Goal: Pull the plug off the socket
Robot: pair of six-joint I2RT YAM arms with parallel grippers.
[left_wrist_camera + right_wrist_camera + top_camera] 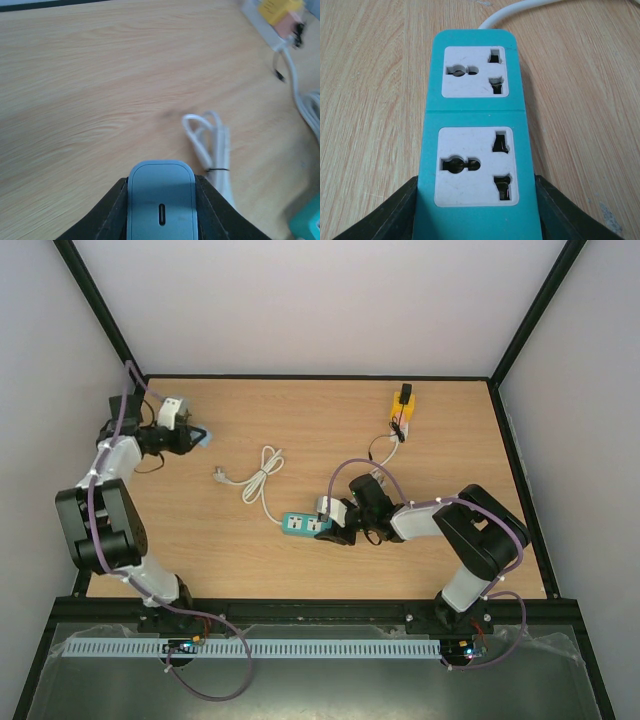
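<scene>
On the wooden counter (300, 420) we see a white cable (262, 480) coiled and tied in a loose bundle. It lies between the two arms, its pronged end (218, 475) pointing left. A yellow block (402, 412) with a small black piece on top sits near the far right edge.

The plug (161, 200) is clamped in the left pincer (188, 438) at the far left of the counter, well apart from the power strip (475, 125). It is a pale blue-grey block with rounded corners and a smooth face bearing one slim oval slot.

The right pincer (335, 525) grips the near end of the strip near the middle of the counter, one dark finger (390, 215) on each long side. The strip is flat teal plastic with rounded corners and carries two white square socket plates, both with their holes uncovered. A white cord leaves its far end. The counter shows a light, streaky wood grain.
</scene>
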